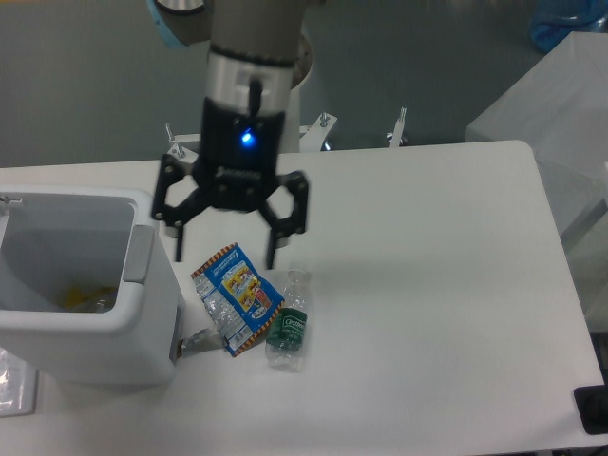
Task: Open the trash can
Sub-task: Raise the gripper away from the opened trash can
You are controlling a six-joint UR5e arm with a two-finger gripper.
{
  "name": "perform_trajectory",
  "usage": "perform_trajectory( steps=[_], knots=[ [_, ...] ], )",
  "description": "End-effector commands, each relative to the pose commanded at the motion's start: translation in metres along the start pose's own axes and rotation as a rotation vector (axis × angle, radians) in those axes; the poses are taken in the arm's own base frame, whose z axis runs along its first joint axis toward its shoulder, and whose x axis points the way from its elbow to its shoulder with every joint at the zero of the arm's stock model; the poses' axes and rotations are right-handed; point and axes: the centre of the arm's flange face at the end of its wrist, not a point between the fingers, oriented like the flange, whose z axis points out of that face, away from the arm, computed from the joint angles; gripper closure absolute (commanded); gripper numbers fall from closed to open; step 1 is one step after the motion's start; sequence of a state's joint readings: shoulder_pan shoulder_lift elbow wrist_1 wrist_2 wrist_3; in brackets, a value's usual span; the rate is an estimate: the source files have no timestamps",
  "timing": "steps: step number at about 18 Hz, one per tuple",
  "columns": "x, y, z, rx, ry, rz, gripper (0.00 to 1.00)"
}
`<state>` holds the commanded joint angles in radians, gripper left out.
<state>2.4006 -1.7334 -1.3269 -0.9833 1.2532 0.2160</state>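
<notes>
The trash can (pixel 81 285) stands at nine o'clock on the white table (pixel 427 285), its top open. The gripper (pixel 225 255) hangs with fingers spread above a snack wrapper (pixel 236 296); a clear plastic bottle (pixel 288 323) lies just beside it.

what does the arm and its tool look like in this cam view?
The arm shows a silver-grey cylindrical wrist with a light blue cap at the upper left joint. Below it, the tool has a black boxy body with a lit blue LED on its face. Two black linkage fingers branch out from it, each ending in a thin narrow tip. No loose cables or printed markings are legible.
</notes>
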Motion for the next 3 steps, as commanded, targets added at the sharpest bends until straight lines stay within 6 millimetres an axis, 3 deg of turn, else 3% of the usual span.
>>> perform_trajectory(
  steps=[3],
  knots=[
    [-0.004,0.0039,0.0021,-0.011,-0.003,0.039,0.0]
  ],
)
